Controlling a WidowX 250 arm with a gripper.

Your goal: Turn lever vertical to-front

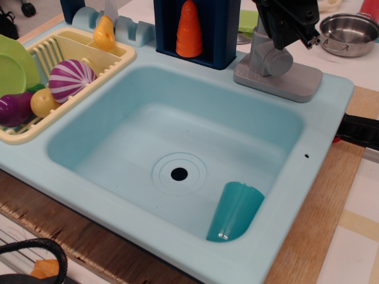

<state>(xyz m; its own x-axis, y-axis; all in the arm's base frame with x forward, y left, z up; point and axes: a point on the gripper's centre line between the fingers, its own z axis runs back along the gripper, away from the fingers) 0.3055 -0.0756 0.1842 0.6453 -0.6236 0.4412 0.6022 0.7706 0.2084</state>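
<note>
The lever [265,54] is a grey upright post with a short round stub [279,61] that faces the front. It stands on a flat grey base plate [284,81] at the back right corner of the light blue toy sink [177,142]. My black gripper [284,29] hangs at the top edge of the view, in front of the upper part of the post. Its lower end overlaps the post's top in the picture. I cannot tell whether the fingers touch the post or how wide they stand.
An orange cone toy [189,29] stands in a dark blue holder left of the lever. A teal cup [235,211] lies in the basin's front right corner. A yellow dish rack [53,89] with toy food sits at left. A steel pot [349,32] stands at back right.
</note>
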